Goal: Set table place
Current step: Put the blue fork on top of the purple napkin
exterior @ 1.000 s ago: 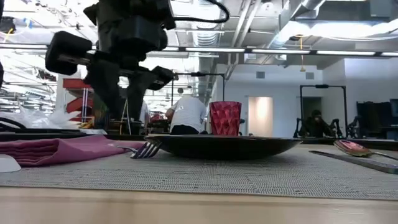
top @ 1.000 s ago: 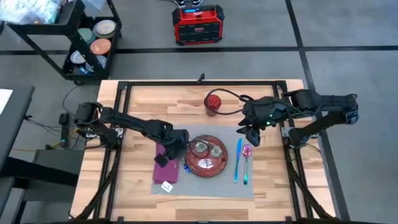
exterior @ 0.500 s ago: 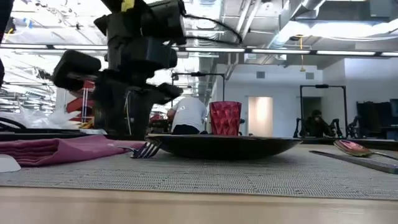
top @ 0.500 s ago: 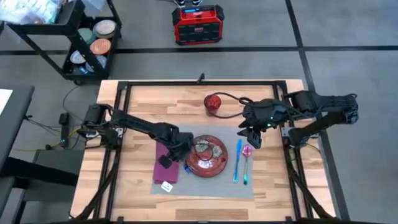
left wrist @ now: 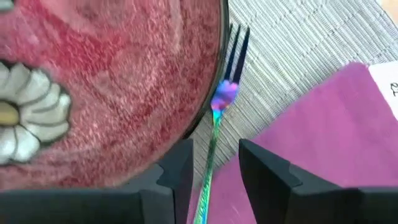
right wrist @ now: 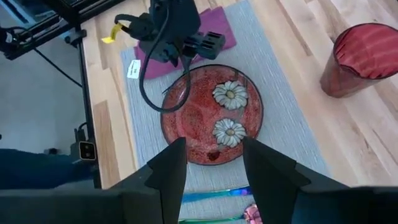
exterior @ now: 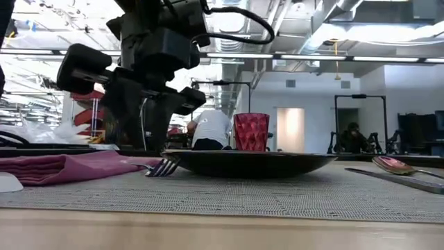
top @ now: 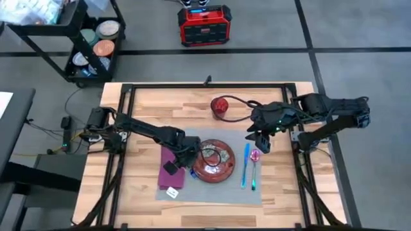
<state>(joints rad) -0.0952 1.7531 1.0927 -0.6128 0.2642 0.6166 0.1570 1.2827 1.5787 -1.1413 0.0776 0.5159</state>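
The grey placemat lies on the wooden table. On it are a red plate with daisies, a magenta napkin to its left, and an iridescent fork between them, lying flat with its tines on the mat. My left gripper stands open, low over the fork's handle, with one finger on either side and not touching it. My right gripper hangs open and empty above the table's right side, beyond the knife and spoon.
A red cup stands on the bare wood behind the plate. A small white tag lies at the napkin's near end. A black shelf cart and a red box stand on the floor beyond the table.
My left gripper has shifted a little toward the plate and the table's near edge, and has come down lower over the fork. The fork, plate and napkin have stayed in place.
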